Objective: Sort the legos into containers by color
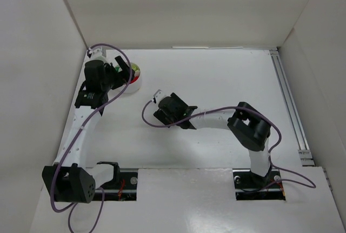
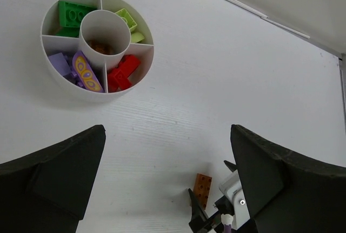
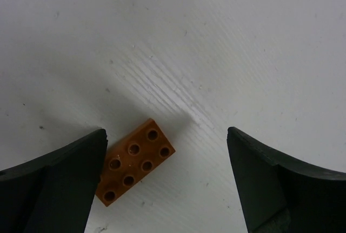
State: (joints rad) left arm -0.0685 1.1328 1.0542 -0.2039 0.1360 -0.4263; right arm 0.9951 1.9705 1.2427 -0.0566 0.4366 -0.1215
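The round white dish (image 2: 141, 84) (image 1: 133, 85) stands at the table's far left. Its wedges hold green bricks (image 2: 73, 14), yellow-green bricks (image 2: 127, 19), red bricks (image 2: 123, 71) and lilac pieces (image 2: 81, 70); something orange-brown lies in the centre cup (image 2: 99, 45). An orange eight-stud brick (image 3: 135, 161) (image 2: 203, 187) lies flat on the table. My right gripper (image 3: 165, 141) (image 1: 165, 113) is open low over it, and the brick lies right by the inner side of its left finger (image 3: 70, 173). The gripper hides the brick in the top view. My left gripper (image 2: 167, 135) (image 1: 120, 74) is open and empty, raised beside the dish.
White walls enclose the table on the left, back and right. A metal rail (image 1: 289, 100) runs along the right side. Purple cables (image 1: 148, 119) loop off both wrists.
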